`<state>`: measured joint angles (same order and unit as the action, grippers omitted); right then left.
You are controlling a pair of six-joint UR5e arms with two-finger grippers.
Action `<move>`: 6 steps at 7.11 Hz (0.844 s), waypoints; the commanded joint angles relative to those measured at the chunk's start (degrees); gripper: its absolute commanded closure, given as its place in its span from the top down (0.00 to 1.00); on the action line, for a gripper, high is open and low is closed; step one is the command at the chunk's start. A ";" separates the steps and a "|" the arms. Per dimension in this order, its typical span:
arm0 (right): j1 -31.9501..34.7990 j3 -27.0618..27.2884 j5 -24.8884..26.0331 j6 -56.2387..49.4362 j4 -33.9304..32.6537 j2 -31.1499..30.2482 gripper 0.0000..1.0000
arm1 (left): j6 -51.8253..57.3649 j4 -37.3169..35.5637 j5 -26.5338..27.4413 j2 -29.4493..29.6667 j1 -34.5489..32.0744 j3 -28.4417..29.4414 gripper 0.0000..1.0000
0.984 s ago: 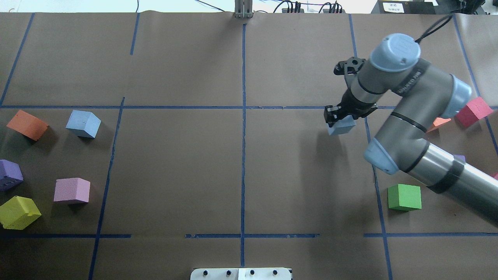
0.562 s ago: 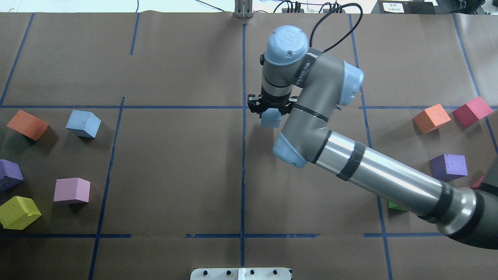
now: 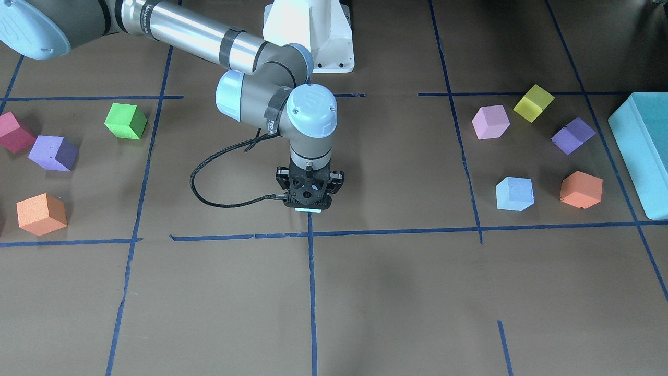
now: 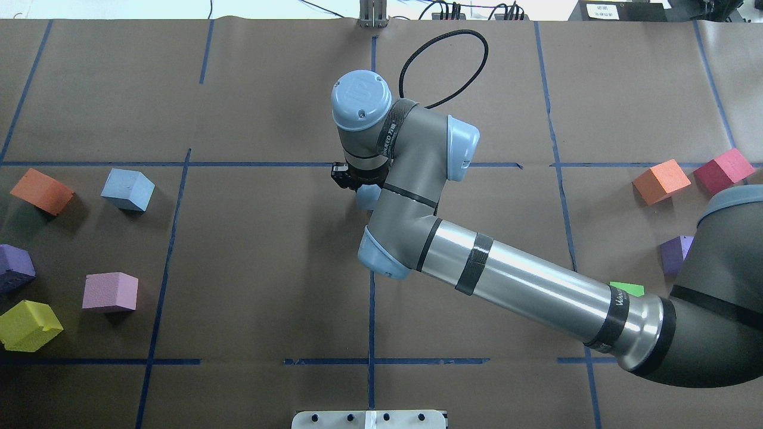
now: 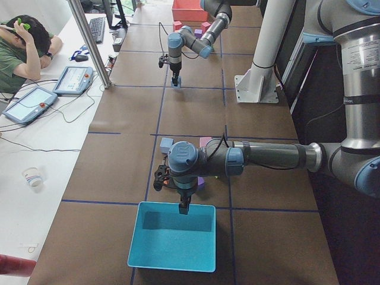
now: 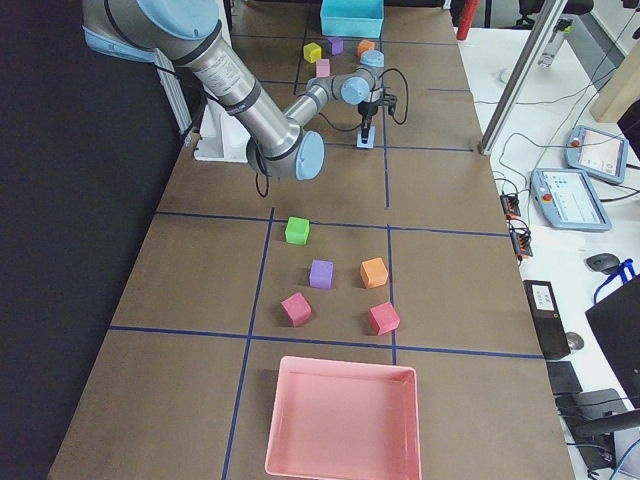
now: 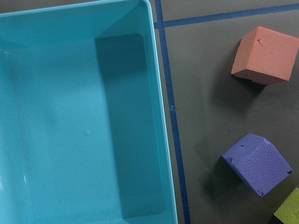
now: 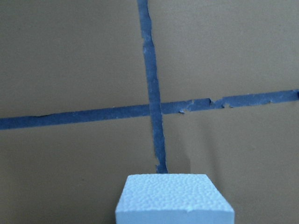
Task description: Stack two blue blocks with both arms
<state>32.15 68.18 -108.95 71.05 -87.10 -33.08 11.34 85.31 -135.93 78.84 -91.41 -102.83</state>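
My right gripper (image 4: 356, 179) is shut on a pale blue block (image 4: 365, 197) and holds it low over the table's middle, by the crossing of the blue tape lines. The block shows as a sliver under the gripper (image 3: 308, 201) in the front view and fills the bottom of the right wrist view (image 8: 174, 200). The second blue block (image 4: 127, 189) sits on the table at the far left, at the right in the front view (image 3: 514, 193). My left gripper (image 5: 184, 208) shows only in the exterior left view, over the teal box; I cannot tell whether it is open.
A teal box (image 3: 639, 156) stands at the table's left end. Orange (image 4: 42, 190), purple (image 4: 15, 268), pink (image 4: 110, 292) and yellow (image 4: 30, 325) cubes lie near the second blue block. Orange (image 4: 661, 180), red (image 4: 724, 170), purple and green cubes lie on the right. A pink tray (image 6: 340, 420) stands at the right end.
My right arm has carried the blue block leftward from the right part of the table to the centre line. The other cubes have not moved.
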 commanded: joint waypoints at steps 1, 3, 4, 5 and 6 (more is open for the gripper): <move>-0.51 -0.06 0.85 -0.56 0.09 0.12 0.99 | 0.00 0.20 0.05 0.00 0.00 0.00 1.00; 0.54 1.59 0.06 -2.05 0.09 0.82 0.99 | 0.00 0.30 0.05 0.00 0.00 -0.26 1.00; 2.81 3.79 -2.73 -2.14 -0.44 0.74 0.99 | 0.00 0.38 0.05 0.00 0.00 -0.35 1.00; 5.70 5.90 -6.15 -2.32 -1.05 -0.04 0.99 | 0.00 0.38 0.05 0.00 0.00 -0.44 1.00; 8.17 8.53 -7.23 -6.49 -5.41 -0.40 1.00 | -0.26 0.47 0.05 0.44 0.09 -0.70 1.00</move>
<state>37.26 73.75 -113.94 67.77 -88.99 -32.97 11.28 85.71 -135.88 78.95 -91.39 -103.29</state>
